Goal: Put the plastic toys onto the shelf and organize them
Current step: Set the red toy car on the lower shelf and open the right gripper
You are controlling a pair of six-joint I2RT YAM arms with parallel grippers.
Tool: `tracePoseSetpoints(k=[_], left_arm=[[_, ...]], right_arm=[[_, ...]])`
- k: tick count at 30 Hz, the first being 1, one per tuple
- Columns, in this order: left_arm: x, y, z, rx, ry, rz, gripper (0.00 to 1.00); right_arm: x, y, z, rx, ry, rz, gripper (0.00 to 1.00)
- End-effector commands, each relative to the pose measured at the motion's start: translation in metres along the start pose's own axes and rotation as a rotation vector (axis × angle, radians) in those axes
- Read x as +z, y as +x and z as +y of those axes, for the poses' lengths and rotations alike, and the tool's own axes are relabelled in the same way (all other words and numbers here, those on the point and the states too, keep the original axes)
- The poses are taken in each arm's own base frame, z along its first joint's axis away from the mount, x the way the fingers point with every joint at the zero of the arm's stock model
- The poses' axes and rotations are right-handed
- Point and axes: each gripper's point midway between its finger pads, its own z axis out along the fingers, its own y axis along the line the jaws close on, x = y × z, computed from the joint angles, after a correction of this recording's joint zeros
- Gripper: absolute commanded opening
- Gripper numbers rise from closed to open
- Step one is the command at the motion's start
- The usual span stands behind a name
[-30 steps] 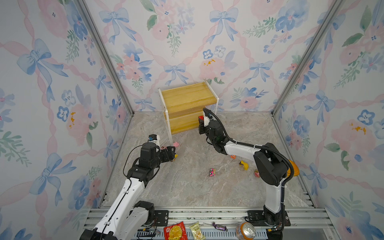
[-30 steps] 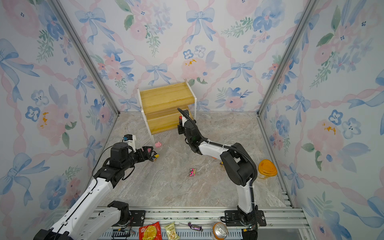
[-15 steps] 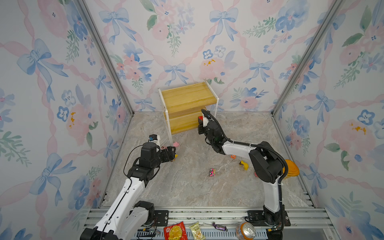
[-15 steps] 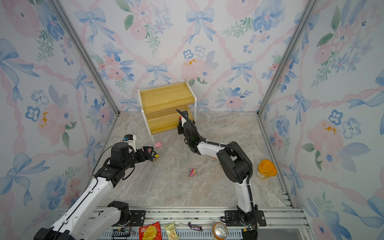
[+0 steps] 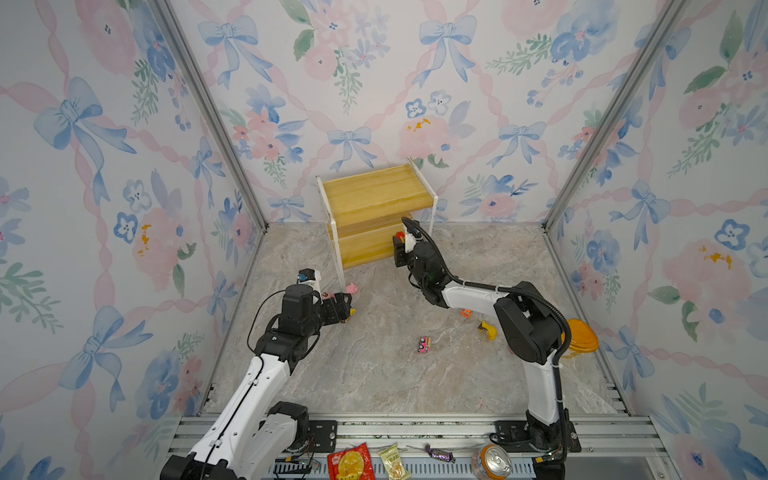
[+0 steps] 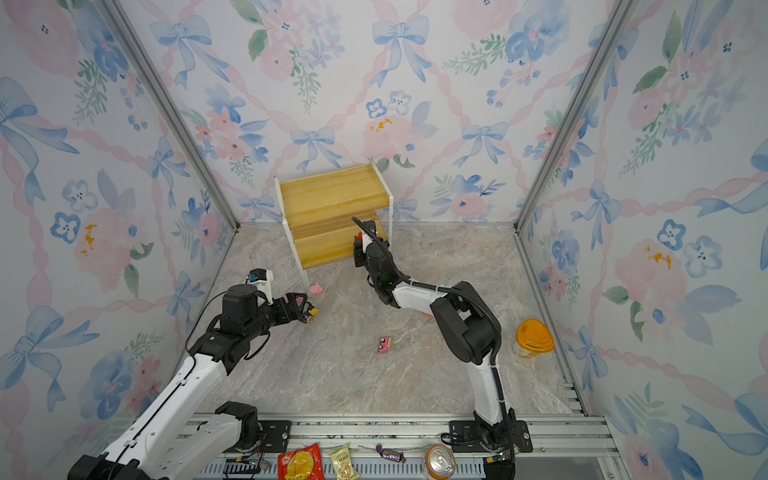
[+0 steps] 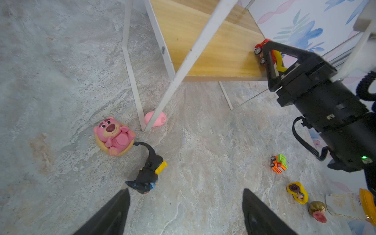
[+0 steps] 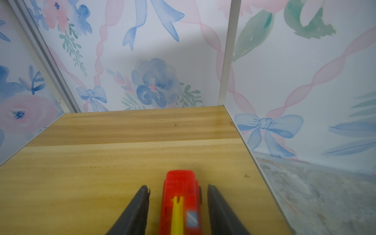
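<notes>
Floral bow-patterned wallpaper walls (image 5: 374, 83), grey marbled floor (image 5: 374, 374), aluminium corner posts (image 5: 216, 124), even light

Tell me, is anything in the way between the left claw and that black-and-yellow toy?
Nothing visible does. The left gripper is open, and the black-yellow toy lies on bare floor just ahead of its fingertips. The pink bear sits beyond the toy, out of the path.
</notes>
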Motion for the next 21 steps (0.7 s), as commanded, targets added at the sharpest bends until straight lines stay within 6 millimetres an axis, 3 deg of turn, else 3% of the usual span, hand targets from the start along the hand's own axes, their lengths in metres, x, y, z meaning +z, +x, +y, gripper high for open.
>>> tracePoseSetpoints(k=[1,11,21], left_arm=[[-0.001,-0.005,-0.004,0.019,0.011,0.000,0.87],[-0.001,-0.004,-0.005,0.022,0.017,0.002,0.88],[0.000,-0.002,-0.004,0.023,0.014,0.009,0.89]], right_arm=[[-0.003,-0.031,-0.004,0.033,-0.007,-0.079,0.53],[-0.027,-0.054,-0.002,0.061,-0.052,-0.131,0.65],[-0.054,-0.044,0.000,0.057,-0.109,-0.075,0.67]])
